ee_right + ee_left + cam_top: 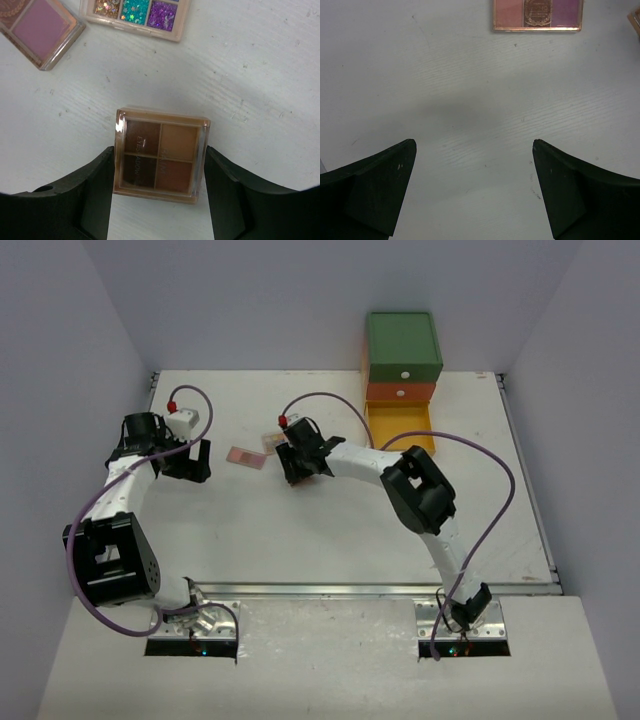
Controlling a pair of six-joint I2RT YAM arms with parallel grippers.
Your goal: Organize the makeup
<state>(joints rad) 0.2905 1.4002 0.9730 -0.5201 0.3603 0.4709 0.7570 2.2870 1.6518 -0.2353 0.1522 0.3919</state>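
Near desk [300, 550] middle, brown four-pan palette [160, 155] clamped between right fingers [85, 195]; left fingers [375, 185] spread wide, nothing held, pink-purple palette [538, 15] seen just beyond

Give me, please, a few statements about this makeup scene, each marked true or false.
1. The right pincer has its fingers against both sides of the brown four-pan palette. True.
2. The left pincer grips a palette. False: it is open and empty; the pink-and-purple palette lies ahead of it.
3. The yellow drawer at the bottom of the chest is pulled out. True.
4. The glitter palette sits in that drawer. False: it lies on the table.
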